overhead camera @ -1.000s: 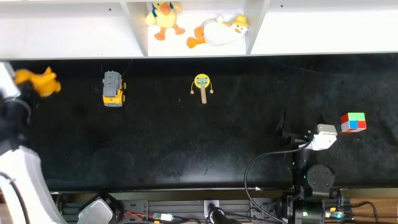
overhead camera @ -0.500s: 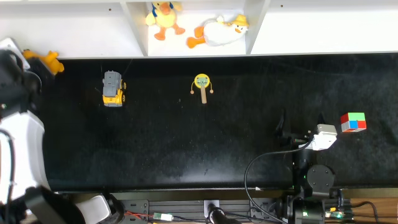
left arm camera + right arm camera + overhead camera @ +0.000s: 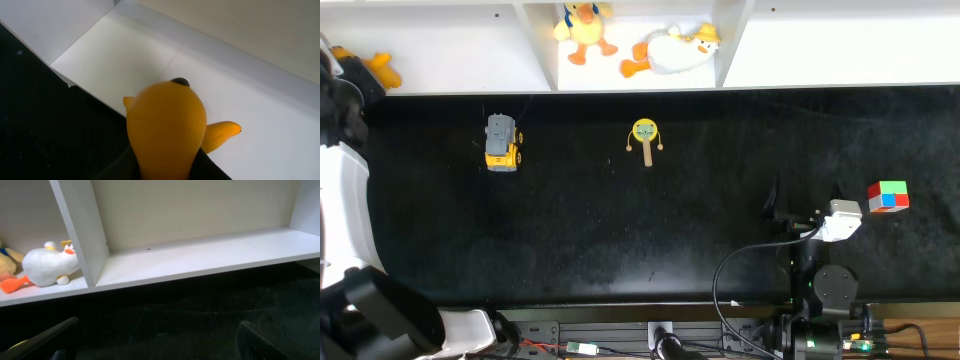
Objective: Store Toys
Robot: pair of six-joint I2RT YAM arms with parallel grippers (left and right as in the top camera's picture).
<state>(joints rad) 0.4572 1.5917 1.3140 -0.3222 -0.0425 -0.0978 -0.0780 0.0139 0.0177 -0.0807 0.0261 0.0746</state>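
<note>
Got the left pincer (image 3: 165,172) clenched on an orange toy (image 3: 167,127), held right at the front edge of the left compartment of the white shelf (image 3: 450,55). As for the right pincer (image 3: 155,347): spread wide, nothing in it, low over the black surface (image 3: 620,230) and facing the shelf. Out on the surface, well apart: a yellow truck (image 3: 501,143), a rattle (image 3: 645,138), a colour cube (image 3: 887,196). Sitting in the middle compartment: a yellow plush duck (image 3: 584,25) beside a white plush duck (image 3: 670,50).

There are three soft toys: one yellow duck (image 3: 584,28), one white duck (image 3: 670,50) and one orange plush (image 3: 380,68). The table (image 3: 620,230) carries one toy truck (image 3: 501,142), one rattle (image 3: 645,135) and one coloured cube (image 3: 887,196).
</note>
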